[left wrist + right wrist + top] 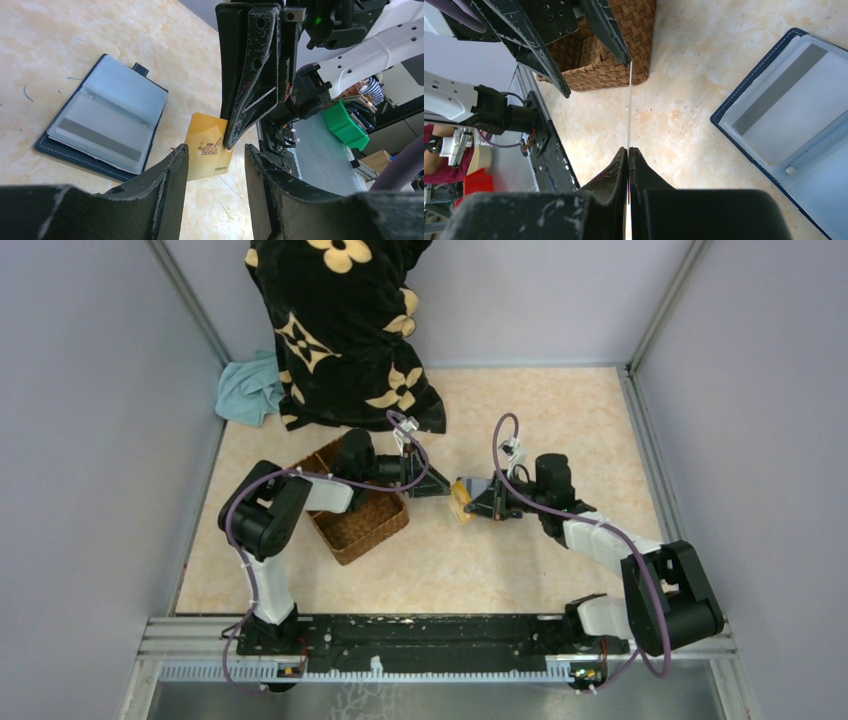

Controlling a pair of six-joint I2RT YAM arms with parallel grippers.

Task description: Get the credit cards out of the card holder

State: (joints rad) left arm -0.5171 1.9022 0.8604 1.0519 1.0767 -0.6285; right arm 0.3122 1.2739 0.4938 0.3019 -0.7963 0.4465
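Note:
My right gripper is shut on a gold credit card and holds it above the table; in the right wrist view the card shows edge-on. In the top view this gripper sits mid-table with the card at its tip. My left gripper is open, its fingertips just past the card's near edge, with that edge between the pads, not yet gripped. The two grippers face each other, the left one close to the right one. The navy card holder lies open on the table, its clear sleeves showing.
A brown wicker basket stands under the left arm, and its corner is close behind the left fingers. A black flowered cloth bag and a teal cloth sit at the back left. Grey walls enclose the table.

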